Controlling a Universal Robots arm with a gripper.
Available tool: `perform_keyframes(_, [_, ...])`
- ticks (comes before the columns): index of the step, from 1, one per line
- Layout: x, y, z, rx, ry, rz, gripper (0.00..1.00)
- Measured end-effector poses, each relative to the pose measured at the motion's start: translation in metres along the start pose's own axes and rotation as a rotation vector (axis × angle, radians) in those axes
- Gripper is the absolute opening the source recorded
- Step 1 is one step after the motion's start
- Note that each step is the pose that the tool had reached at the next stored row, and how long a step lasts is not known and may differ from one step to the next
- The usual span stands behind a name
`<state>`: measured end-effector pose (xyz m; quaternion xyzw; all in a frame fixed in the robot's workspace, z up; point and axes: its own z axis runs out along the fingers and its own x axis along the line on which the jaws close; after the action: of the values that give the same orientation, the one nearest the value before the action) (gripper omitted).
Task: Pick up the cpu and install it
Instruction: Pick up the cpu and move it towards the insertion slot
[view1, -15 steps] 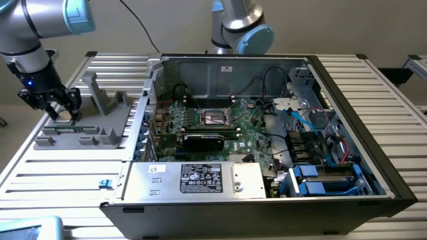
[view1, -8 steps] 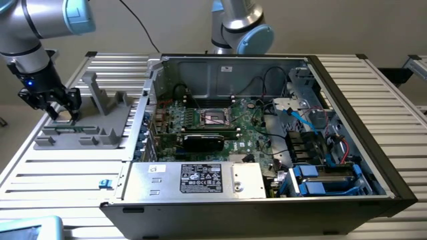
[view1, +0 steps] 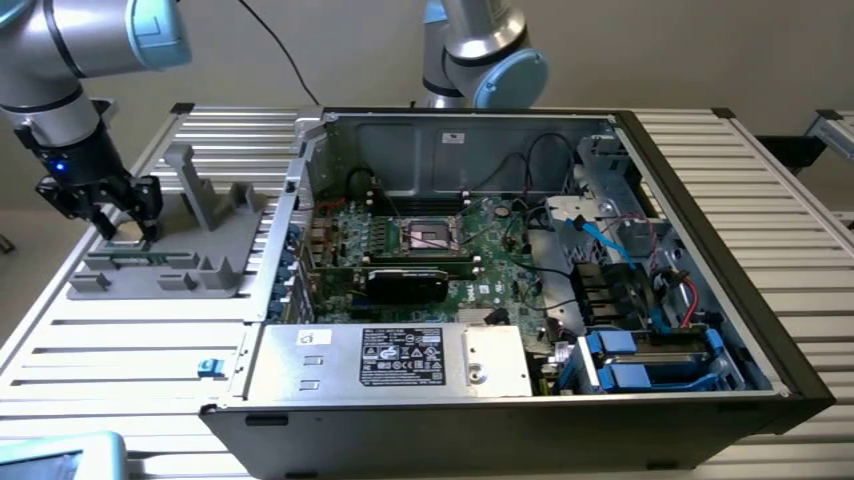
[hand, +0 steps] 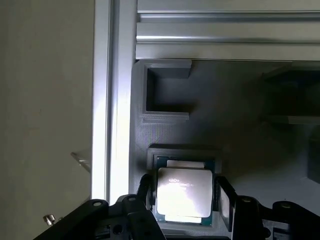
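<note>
Currently I see my black pincer (view1: 123, 230) standing wide open and holding nothing, its two fingers flanking the small silvery-grey square cpu (hand: 184, 192). That chip lies flat in a recess of the grey plastic holder (view1: 187, 268) on the slatted metal table (view1: 120, 340), to the exterior view's left of the open computer case (view1: 534, 250).

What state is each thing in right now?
Black robot gripper: open, jaws flanking the chip.
Silvery square cpu: seated flat in its holder, not lifted.
Grey plastic holder: chip in its recess.
Black-framed motherboard socket: uncovered; contents unclear.
Black computer case: lying flat, side open.
</note>
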<state>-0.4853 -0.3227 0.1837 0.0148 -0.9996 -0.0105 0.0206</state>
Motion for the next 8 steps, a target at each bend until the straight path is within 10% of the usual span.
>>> perform_keyframes(8, [0.0001,0.0000,-0.0016,-0.0001,0.0001,0.000,0.62])
